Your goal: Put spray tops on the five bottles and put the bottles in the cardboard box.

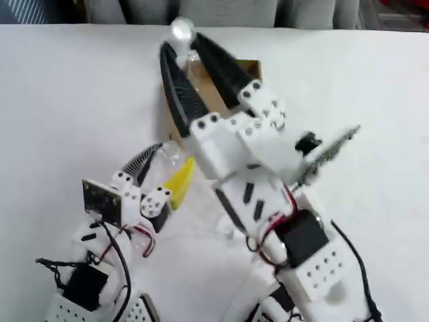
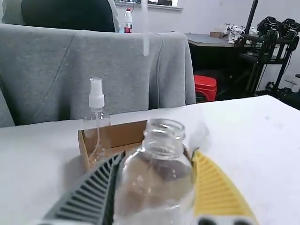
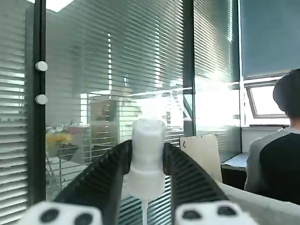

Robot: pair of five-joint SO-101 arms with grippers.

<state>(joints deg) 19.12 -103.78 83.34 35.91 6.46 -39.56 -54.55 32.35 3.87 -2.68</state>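
One bottle point(image 2: 157, 192) in left gripper point(image 2: 158, 158), likely sprayer point(image 3: 147, 176) in right gripper point(image 3: 147, 147)

The bottle point(image 2: 157, 187) is clear and shiny. The spray top point(image 3: 147, 159) is smooth white plastic. The cardboard box point(image 2: 123, 135) looks brown and dull. The left gripper point(image 2: 157, 161) has ribbed plastic fingers point(image 2: 213, 190).

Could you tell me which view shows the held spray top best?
The right wrist view: the spray top is close up in the right end effector. The high view shows a white blob; the left wrist view, its hanging tube.
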